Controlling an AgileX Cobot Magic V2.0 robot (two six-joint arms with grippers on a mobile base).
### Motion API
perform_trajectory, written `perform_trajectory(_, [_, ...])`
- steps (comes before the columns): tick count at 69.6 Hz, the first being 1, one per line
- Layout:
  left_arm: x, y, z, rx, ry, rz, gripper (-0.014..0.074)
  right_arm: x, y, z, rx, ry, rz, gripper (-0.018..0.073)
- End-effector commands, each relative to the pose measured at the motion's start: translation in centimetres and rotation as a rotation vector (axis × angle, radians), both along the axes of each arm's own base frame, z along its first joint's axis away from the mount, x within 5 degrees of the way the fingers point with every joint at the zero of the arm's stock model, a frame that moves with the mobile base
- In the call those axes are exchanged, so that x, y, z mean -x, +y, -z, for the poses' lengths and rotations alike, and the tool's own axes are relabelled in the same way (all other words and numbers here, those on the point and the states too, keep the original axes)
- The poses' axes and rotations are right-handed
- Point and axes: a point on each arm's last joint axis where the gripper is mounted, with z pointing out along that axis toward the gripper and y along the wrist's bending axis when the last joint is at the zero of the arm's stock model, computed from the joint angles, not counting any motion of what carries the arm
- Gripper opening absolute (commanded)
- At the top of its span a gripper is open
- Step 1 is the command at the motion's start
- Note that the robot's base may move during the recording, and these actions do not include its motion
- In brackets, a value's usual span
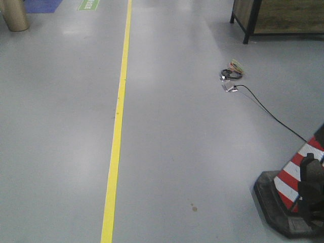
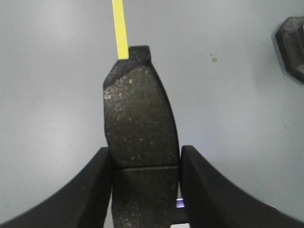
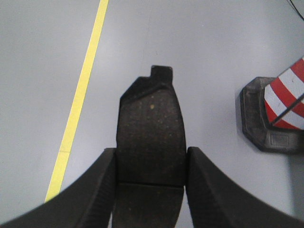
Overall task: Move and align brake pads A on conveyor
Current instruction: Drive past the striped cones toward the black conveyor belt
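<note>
In the left wrist view my left gripper (image 2: 145, 164) is shut on a brake pad A (image 2: 137, 118), a dark curved oblong with a speckled friction face and a centre groove, its tabbed end pointing away over the grey floor. My right gripper (image 3: 151, 164) in the right wrist view is likewise shut on a second brake pad A (image 3: 151, 128), held the same way above the floor. The fingers press each pad's long sides near the groove. The conveyor is out of view. Only my right gripper shows in the front view, at the lower right edge.
A yellow floor line (image 1: 117, 126) runs away across the grey floor. A red-and-white traffic cone (image 1: 298, 172) on a black base (image 3: 266, 118) stands at the right. A cable with a small coil (image 1: 232, 75) lies further off, and a dark-framed cabinet (image 1: 276, 17) stands at the far right.
</note>
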Motion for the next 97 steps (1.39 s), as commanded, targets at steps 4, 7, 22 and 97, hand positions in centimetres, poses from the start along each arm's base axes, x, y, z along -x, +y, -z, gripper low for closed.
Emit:
perform_trajectory(4, [-0.51,-0.13,-1.2,0.016,-0.088,0.001,-0.0006,-0.56,-0.04,-1.53,-0.005,-0.111,0.003,0.0025])
perform_trajectory(7, [-0.51,-0.13,-1.2,0.016,-0.088,0.001,-0.0006,-0.56,-0.04,-1.53,-0.005,-0.111,0.003,0.0025])
perform_trajectory(22, [-0.5,-0.13,-1.2,0.016,-0.087,0.001,-0.0006,-0.58,-0.04,-1.56,-0.006,-0.115,0.003,0.0025])
perform_trajectory(97, [-0.5,-0.13,-1.2,0.016,-0.087,0.001,-0.0006,-0.58,-0.04,-1.55,-0.006,-0.114,0.003,0.0025])
